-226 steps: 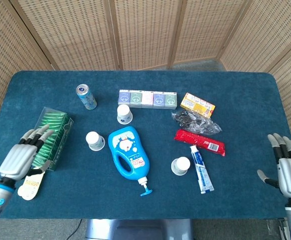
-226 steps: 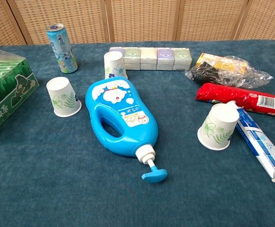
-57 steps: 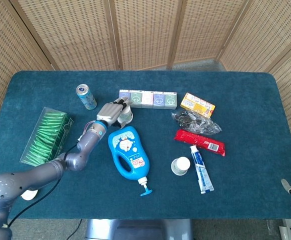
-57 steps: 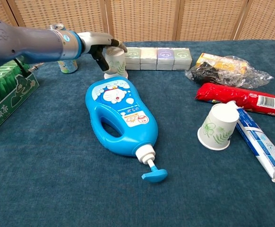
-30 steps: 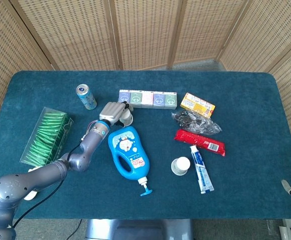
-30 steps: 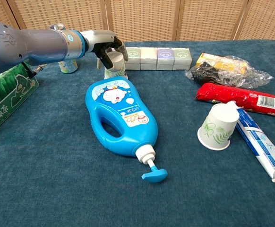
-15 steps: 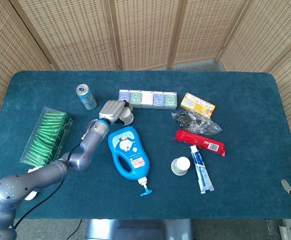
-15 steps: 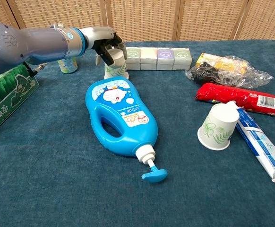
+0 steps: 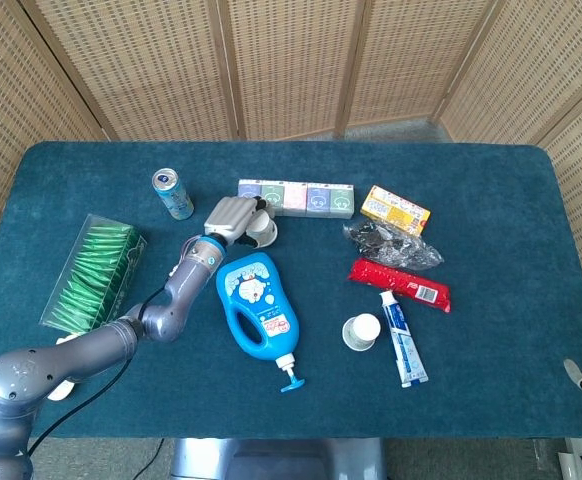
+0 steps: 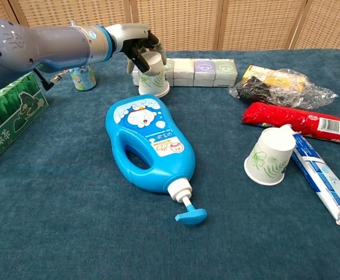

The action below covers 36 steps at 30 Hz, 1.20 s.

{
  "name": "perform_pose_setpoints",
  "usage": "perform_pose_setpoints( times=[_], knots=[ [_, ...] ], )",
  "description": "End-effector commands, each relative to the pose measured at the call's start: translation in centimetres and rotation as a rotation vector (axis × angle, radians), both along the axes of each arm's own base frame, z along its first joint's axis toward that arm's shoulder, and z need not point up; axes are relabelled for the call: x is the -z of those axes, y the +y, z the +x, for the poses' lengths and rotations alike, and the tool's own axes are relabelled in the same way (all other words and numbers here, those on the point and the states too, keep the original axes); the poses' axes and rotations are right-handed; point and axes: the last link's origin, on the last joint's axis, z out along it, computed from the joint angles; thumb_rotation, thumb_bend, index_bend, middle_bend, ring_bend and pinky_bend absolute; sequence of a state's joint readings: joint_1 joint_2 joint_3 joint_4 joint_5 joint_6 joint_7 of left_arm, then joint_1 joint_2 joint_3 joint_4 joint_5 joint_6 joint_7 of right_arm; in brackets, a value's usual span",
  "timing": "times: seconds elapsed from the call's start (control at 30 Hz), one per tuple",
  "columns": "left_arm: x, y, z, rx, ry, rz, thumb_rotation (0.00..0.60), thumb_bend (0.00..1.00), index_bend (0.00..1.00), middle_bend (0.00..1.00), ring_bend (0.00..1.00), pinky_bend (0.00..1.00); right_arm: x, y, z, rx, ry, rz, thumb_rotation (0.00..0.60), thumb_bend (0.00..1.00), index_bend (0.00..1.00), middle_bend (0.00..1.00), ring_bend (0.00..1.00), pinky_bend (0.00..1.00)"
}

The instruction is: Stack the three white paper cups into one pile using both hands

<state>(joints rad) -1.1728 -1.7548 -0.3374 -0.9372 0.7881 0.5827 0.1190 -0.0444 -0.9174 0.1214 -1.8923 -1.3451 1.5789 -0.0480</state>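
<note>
My left hand [image 9: 229,215] [image 10: 136,44] grips a white paper cup [image 9: 263,233] [image 10: 154,79] with a green leaf print. The cup is mouth down and tilted, just in front of the row of small boxes [image 9: 301,197] [image 10: 199,71]. I cannot tell whether another cup is nested in it. A second leaf-print cup [image 9: 361,331] [image 10: 269,156] stands mouth down at the right, against the toothpaste box [image 9: 403,340] [image 10: 325,181]. Only a grey sliver of my right hand [image 9: 569,369] shows at the lower right edge of the head view.
A blue pump bottle [image 9: 258,305] [image 10: 146,143] lies between the two cups. A drink can [image 9: 172,193] [image 10: 82,77] and a green tea box [image 9: 91,275] [image 10: 6,116] stand on the left. A red packet [image 9: 399,283], a dark bag [image 9: 391,243] and a yellow box [image 9: 395,209] lie on the right.
My left hand has carried the cup to the right, nearer the row of small boxes. The cup by the toothpaste has not moved.
</note>
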Motion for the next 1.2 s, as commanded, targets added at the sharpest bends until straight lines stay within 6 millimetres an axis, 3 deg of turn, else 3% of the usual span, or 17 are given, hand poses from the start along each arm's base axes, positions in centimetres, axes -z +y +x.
perform_pose_setpoints(
  times=[0.03, 0.6, 1.2],
  knots=[
    [0.0, 0.0, 0.6, 0.007, -0.015, 0.001, 0.6, 0.44, 0.38, 0.33, 0.39, 0.64, 0.0, 0.0, 0.0, 0.0, 0.0, -0.001, 0.6, 0.23, 0.0, 0.02, 0.0, 0.13],
    [1.7, -1.3, 4.8, 0.058, -0.102, -0.034, 0.6, 0.44, 0.37, 0.32, 0.39, 0.64, -0.2, 0.5, -0.1, -0.005, -0.005, -0.002, 0.6, 0.23, 0.0, 0.02, 0.0, 0.13],
    [5.2, -4.1, 9.1, 0.134, -0.114, -0.14, 0.6, 0.44, 0.36, 0.32, 0.38, 0.64, -0.9, 1.6, -0.8, -0.003, -0.018, -0.028, 0.6, 0.23, 0.0, 0.02, 0.0, 0.13]
  ],
)
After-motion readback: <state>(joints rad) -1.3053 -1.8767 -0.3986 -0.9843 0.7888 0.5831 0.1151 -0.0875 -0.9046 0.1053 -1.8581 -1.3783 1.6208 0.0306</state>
